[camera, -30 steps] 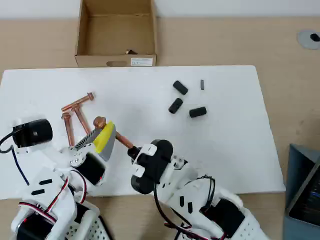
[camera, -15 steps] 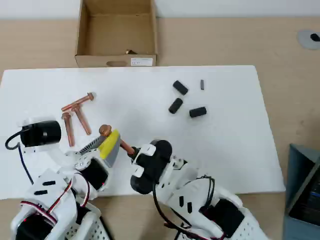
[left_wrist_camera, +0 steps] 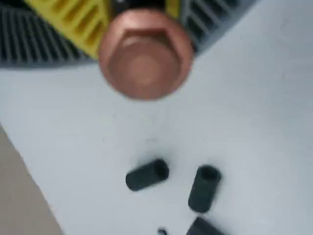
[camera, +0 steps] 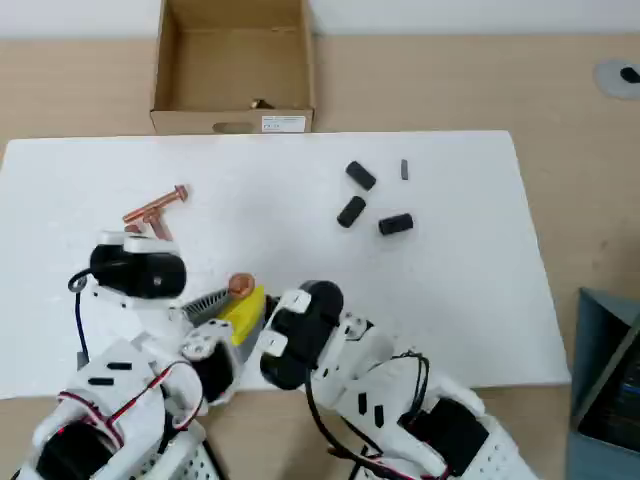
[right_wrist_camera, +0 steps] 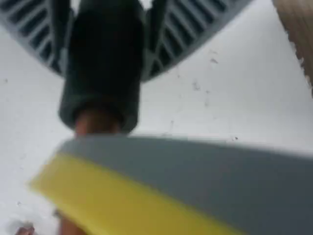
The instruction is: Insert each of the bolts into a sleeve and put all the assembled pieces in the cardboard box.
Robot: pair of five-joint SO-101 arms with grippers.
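moved: left gripper [camera: 236, 297] has carried its bolt [camera: 240, 284] across the white mat [camera: 480, 300] toward the right arm within the last second, away from the loose bolts [camera: 157, 208]; the right arm has hardly shifted.
left gripper: pinching the copper bolt just under its hex head, shank pointing at the right arm.
right gripper [right_wrist_camera: 105, 56]: pressed onto a black sleeve [right_wrist_camera: 100, 83], open end facing the left gripper.
meeting point: in the right wrist view a copper tip sits at the sleeve's mouth; how deep it has gone cannot be told.
step in hand: likely mating this bolt and sleeve, low on the mat near both arm bases.
what could go wrong: if shank and bore are off line, the push may jam at the rim and twist the sleeve in its grip, or skid the bolt back through the fingers; either part could drop onto the mat.
cardboard box [camera: 160, 70]: beyond the mat's far edge, well apart from both grippers; a small brownish piece [camera: 260, 103] lies by its near wall, too small to name.
waiting: three loose sleeves [camera: 351, 211] on the mat's far side, a tiny dark bit [camera: 404, 170] near them.
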